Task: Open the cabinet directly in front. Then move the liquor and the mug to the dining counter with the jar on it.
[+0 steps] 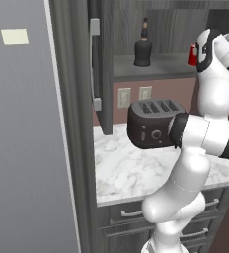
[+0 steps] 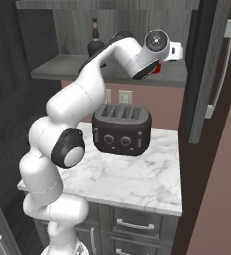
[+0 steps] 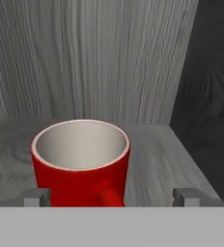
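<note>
I have the cabinet open in front of me, and inside on its shelf I see the mug on the right side and the liquor well apart from it on the left. In the hand view the gripper is just in front of the mug, with the two fingertips spread as wide as they go and standing on each side of the red body; they hold nothing yet. The handle of the mug points toward the camera, between the fingers, so I judge that this step is the reach for the mug, not the closing. To do it well, I would push the hand a little more forward, so that the pads come beside the widest part of the body and not only at the front curve. I would keep the hand level with the shelf, because a tilt could tip the mug or push it to the back wall. The right wall of the cabinet is near, so I must not drift to that side. Only when the body is centred between the fingers I would close them slowly.
</note>
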